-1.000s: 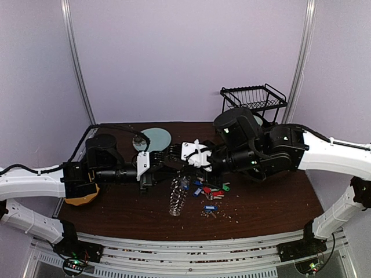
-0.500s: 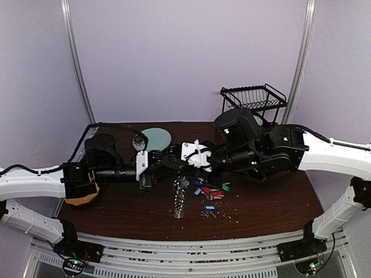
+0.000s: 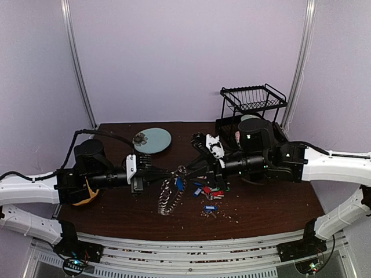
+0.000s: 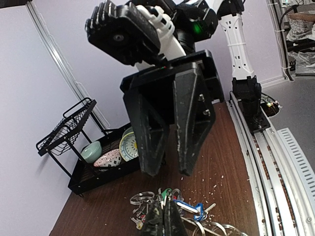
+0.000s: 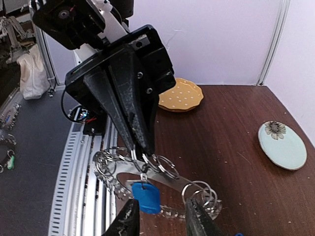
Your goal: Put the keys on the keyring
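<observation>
My left gripper (image 3: 173,172) is shut on the keyring (image 3: 167,198), a thin metal ring strung with small silvery rings that hangs below it above the table. In the right wrist view the keyring (image 5: 170,178) stretches across just past my fingers, pinched by the left gripper's black fingers (image 5: 132,115). A key with a blue tag (image 5: 146,195) dangles from the ring right under that pinch. My right gripper (image 5: 161,201) is open, its fingers either side of the blue tag and apart from it. More keys (image 3: 210,191) with blue, red and green tags lie loose on the table.
A black dish rack (image 3: 253,98) stands at the back right, with bowls (image 4: 109,158) on its lower shelf. A light blue plate (image 3: 154,139) sits at the back left. A yellow plate (image 5: 180,95) lies under my left arm. Crumbs dot the wood near the front rail.
The right gripper has opened and drawn back to the right. The left arm has pulled left with the keyring, and the blue-tagged key now hangs from the ring.
</observation>
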